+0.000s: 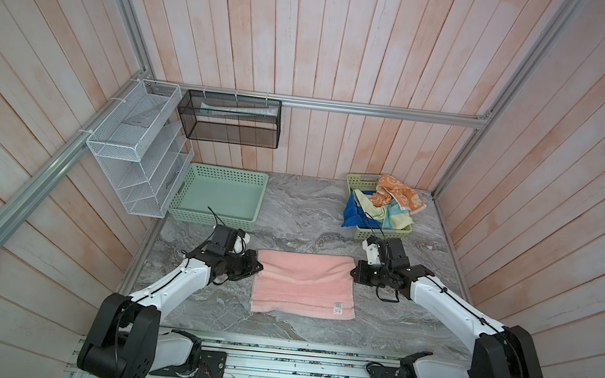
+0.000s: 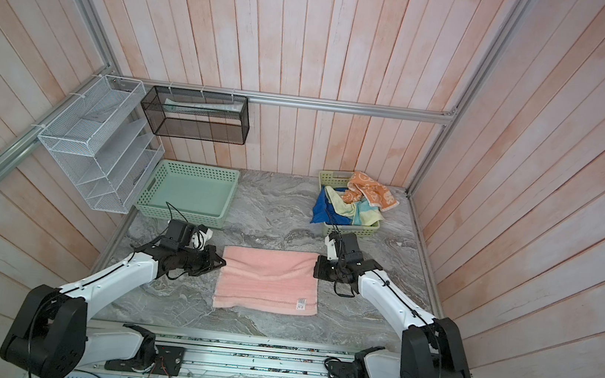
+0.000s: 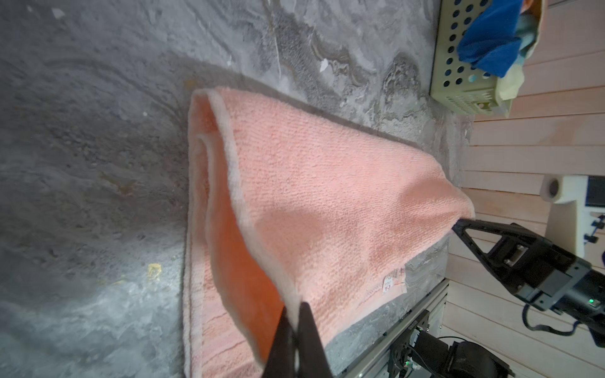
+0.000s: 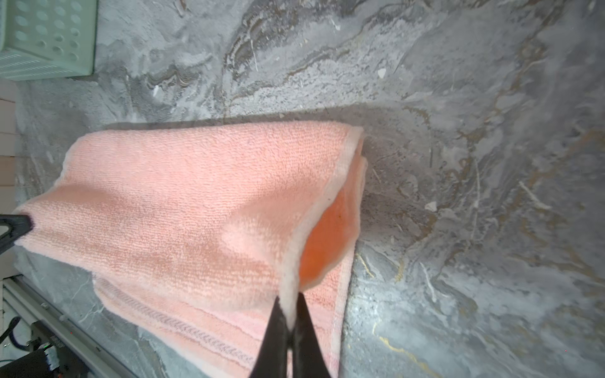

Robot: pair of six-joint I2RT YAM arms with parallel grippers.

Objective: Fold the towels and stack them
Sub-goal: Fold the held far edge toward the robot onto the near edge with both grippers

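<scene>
Both arms are stretched low and inward. Left fingers and right fingers are clamped on the top-layer corners of the pink towel, which is folded over, sagging, mid-worktop.

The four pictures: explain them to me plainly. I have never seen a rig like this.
Two robot arms are mounted at the near edge of a grey marble table. Two pictures look down from overhead; the other two come from a camera on each arm's wrist, looking along its tool. A pink towel lies in the middle, folded over. The left tool and the right tool are each shut on a side edge of its upper layer, holding it raised. At the back stand a mint basket on the left and an olive basket on the right, which holds an orange towel, a blue towel and a pale yellow towel in a heap.
</scene>
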